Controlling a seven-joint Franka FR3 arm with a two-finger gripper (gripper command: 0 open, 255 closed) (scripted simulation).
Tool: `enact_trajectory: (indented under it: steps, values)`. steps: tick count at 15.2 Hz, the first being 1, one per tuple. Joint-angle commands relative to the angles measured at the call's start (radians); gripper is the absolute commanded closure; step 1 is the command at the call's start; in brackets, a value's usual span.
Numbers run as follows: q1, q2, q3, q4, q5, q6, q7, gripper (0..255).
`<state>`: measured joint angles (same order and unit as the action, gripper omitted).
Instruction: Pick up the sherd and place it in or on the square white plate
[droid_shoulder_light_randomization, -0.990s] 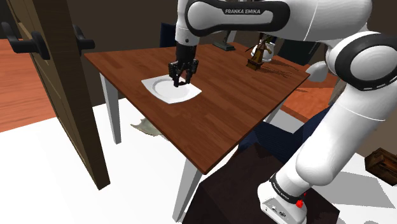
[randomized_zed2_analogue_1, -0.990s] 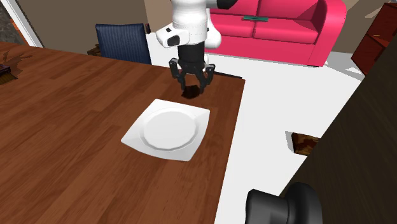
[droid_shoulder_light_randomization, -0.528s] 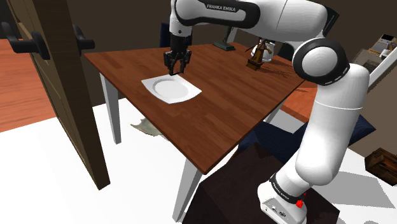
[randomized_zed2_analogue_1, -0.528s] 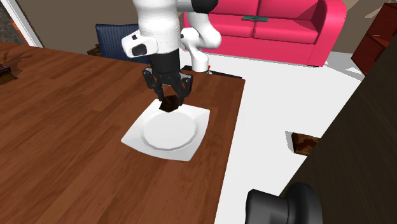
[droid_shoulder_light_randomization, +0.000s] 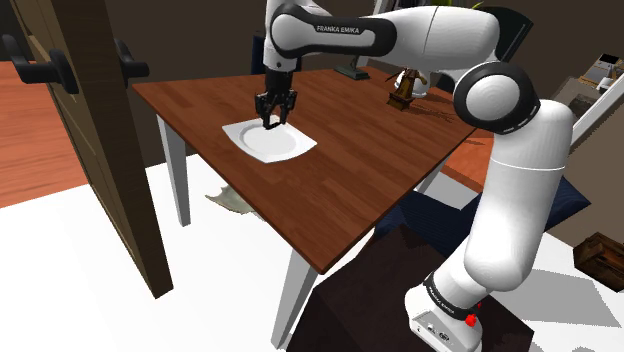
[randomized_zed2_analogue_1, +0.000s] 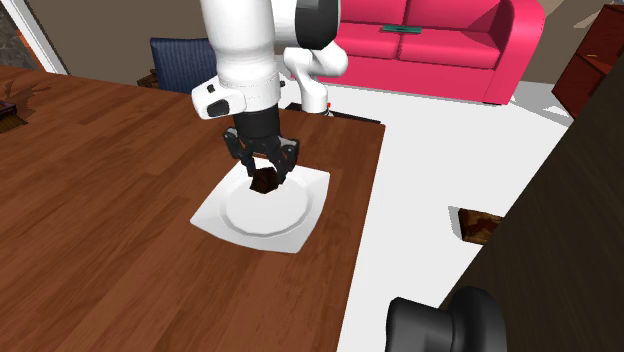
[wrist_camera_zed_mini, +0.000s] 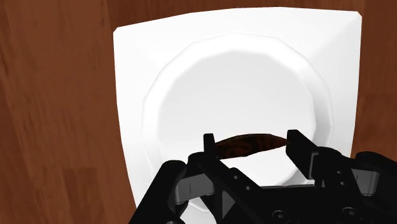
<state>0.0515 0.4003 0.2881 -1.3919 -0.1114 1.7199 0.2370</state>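
A square white plate (droid_shoulder_light_randomization: 287, 149) with a round hollow lies on the brown wooden table (droid_shoulder_light_randomization: 370, 170), near the edge at the shoulder view's left. My black gripper (randomized_zed2_analogue_1: 263, 172) hangs just above the plate (randomized_zed2_analogue_1: 292, 226), over the part of its hollow nearest the arm. It is shut on the sherd (randomized_zed2_analogue_1: 265, 182), a small dark brown curved piece. In the wrist view the sherd (wrist_camera_zed_mini: 248, 144) spans the gap between the two fingers (wrist_camera_zed_mini: 208, 145), with the plate's hollow (wrist_camera_zed_mini: 229, 83) right beneath it.
A dark wooden door (droid_shoulder_light_randomization: 90, 120) with black handles stands at the shoulder view's left. A small brown figure (droid_shoulder_light_randomization: 404, 86) stands at the table's far side. A blue chair (randomized_zed2_analogue_1: 195, 62) and a pink sofa (randomized_zed2_analogue_1: 440, 40) lie beyond the table. A brown piece (randomized_zed2_analogue_1: 476, 225) lies on the white floor.
The gripper has carried the sherd from beyond the plate's far edge to over the plate's hollow and has come down closer to it.
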Motion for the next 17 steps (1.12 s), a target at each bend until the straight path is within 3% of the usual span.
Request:
enact_trajectory:
  steps: [1, 7, 14, 15, 17]
  values:
    - [-0.002, 0.001, -0.001, -0.027, -0.001, 0.028, 0.0, 255]
    - [-0.005, 0.008, -0.003, -0.094, -0.004, 0.101, 0.003, 255]
    - [-0.006, 0.008, -0.003, -0.094, -0.004, 0.101, 0.003, 255]
    - [-0.007, 0.008, -0.003, -0.092, -0.004, 0.1, 0.001, 0]
    - [-0.006, 0.01, -0.003, -0.089, -0.004, 0.099, 0.001, 0]
